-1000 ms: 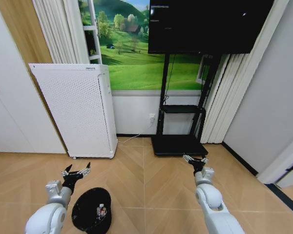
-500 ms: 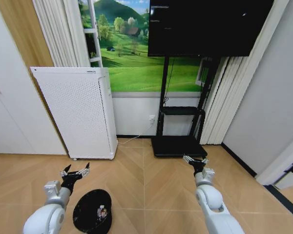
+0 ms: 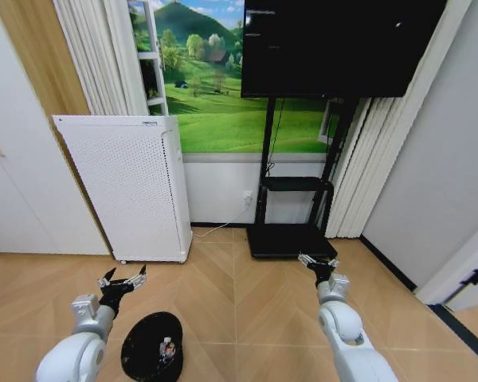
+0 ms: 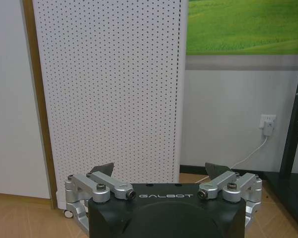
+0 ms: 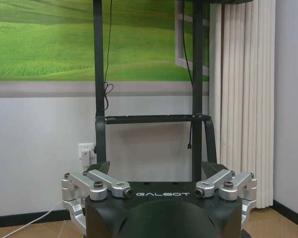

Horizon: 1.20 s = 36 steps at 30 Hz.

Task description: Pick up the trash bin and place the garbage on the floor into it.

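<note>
The whole head view has shifted, so the camera moved; the trash bin [image 3: 150, 347] seemingly stays put.

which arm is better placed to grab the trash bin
Left, probably. The trash bin stands on the floor just beside the left gripper, which is open and empty. The right gripper, also open, hangs well off to the other side.
</note>
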Motion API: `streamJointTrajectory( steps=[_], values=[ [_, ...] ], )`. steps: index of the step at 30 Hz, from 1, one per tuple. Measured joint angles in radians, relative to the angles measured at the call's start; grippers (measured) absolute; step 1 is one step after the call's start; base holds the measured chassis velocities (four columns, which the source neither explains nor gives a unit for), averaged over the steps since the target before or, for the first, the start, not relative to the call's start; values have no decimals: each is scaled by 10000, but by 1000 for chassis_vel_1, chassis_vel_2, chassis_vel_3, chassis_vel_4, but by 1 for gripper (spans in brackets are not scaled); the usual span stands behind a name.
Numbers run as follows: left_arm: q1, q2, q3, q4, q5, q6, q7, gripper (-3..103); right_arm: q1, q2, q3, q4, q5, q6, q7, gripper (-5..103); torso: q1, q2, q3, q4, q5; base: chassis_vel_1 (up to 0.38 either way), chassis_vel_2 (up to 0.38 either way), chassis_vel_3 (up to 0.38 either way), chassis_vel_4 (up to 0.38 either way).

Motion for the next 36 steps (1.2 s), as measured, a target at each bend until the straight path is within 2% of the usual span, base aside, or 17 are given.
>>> streamJointTrajectory(
  steps=[36],
  values=[
    [32, -12, -59, -158, 29, 82, -13, 100, 71, -81, 54, -101, 10, 95, -56, 100, 492, 1446, 953, 0, 0, 0, 0, 0, 0]
  ],
)
